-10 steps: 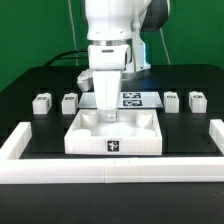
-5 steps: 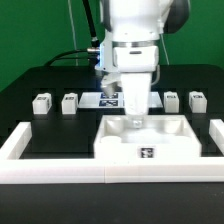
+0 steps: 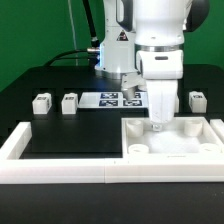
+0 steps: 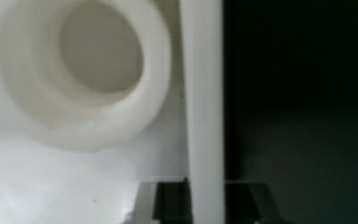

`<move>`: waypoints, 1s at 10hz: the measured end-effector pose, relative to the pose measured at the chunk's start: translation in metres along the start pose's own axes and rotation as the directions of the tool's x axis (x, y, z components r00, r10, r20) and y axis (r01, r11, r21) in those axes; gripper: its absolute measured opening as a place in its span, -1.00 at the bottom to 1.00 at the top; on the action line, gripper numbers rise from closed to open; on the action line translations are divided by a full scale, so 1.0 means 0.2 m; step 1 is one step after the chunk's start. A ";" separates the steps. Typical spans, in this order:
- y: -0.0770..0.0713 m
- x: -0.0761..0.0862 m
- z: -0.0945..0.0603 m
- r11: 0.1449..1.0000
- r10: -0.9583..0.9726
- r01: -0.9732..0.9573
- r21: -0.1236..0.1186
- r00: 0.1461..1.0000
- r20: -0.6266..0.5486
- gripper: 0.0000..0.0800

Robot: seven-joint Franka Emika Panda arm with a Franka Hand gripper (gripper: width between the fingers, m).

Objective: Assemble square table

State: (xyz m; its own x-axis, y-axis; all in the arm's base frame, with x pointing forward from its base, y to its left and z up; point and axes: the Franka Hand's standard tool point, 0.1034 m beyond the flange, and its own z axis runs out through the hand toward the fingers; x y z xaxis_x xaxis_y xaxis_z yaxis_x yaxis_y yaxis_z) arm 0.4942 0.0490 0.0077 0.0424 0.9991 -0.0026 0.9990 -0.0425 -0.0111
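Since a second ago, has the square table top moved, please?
Yes, the table top slid to the exterior view's right, past the marker board.

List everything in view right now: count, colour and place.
top: one, white, front corner on the exterior view's right, by the rail
legs: three visible, white, tagged, in a back row; two on the exterior view's left, one on its right
marker board: one, white with black tags, back centre
rail: one, white, bordering front and sides
table: one, black
arm: one, white, above the top
gripper: one, shut on the top's rim
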 end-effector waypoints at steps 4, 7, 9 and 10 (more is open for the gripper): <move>0.00 0.03 0.00 1.000 -0.008 0.008 0.029 1.000 0.004 -0.85; 0.00 0.02 0.01 1.000 -0.006 0.006 0.029 1.000 0.004 -0.69; 0.00 0.02 0.01 1.000 -0.005 0.005 0.029 1.000 0.004 0.17; 0.00 0.02 0.01 1.000 -0.005 0.005 0.030 1.000 0.004 0.46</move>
State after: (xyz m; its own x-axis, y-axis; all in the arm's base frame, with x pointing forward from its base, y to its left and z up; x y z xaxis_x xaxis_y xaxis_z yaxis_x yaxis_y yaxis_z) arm 0.4939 0.0532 0.0065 0.0375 0.9993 -0.0069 0.9985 -0.0378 -0.0407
